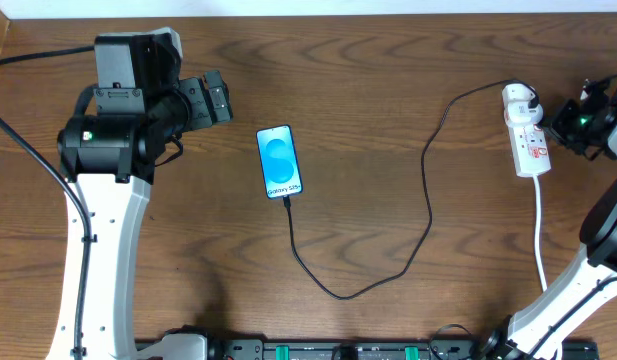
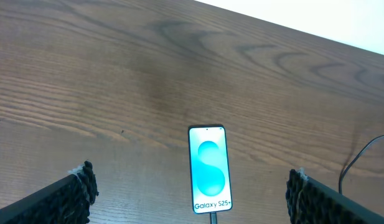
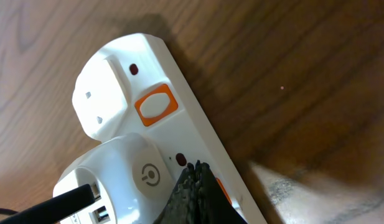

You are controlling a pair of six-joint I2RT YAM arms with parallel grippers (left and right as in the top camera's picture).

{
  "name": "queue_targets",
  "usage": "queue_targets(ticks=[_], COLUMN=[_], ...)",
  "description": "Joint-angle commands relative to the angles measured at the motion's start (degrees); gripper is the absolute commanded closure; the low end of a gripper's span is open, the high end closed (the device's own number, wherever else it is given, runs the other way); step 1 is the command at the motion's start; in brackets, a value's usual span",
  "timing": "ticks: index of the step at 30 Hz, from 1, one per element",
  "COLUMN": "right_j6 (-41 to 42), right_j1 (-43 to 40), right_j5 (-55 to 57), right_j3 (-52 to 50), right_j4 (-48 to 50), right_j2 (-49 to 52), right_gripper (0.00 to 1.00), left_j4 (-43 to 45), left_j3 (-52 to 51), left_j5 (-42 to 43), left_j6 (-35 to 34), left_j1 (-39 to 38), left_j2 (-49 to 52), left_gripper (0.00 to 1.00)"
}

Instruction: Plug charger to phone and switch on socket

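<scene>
At the socket (image 3: 185, 93), the clenched right claw (image 3: 195, 171) sat over the second switch (image 3: 221, 188); pressing squarely, without slipping, seemed wisest. Left claw (image 2: 192, 190) hung released.

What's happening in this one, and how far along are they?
The phone lies mid-table, screen lit, with the charger cable apparently in its lower end. The charger's white plug head sits in the socket at the right. The right end effector, shut, has its tips at the socket's switch beside that plug head; whether it presses is unclear. The left end effector is open, holding nothing, short of the phone.
</scene>
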Motion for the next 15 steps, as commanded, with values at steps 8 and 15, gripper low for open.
queue_targets(ticks=[8,15], right_j6=[-0.2,-0.2], right_j1=[5.2,7.0], right_j5=[1.7,1.7], right_j3=[-1.6,-1.6], right_j4=[-4.2,-6.1], right_j2=[2.3,2.3], right_gripper=[0.99,0.99], left_j4=[-0.2,-0.2], left_j3=[0.4,0.4], left_j5=[-0.5,-0.5], left_j6=[0.2,0.2], left_j1=[0.2,0.2], left_j2=[-0.1,-0.1], left_gripper=[0.02,0.02])
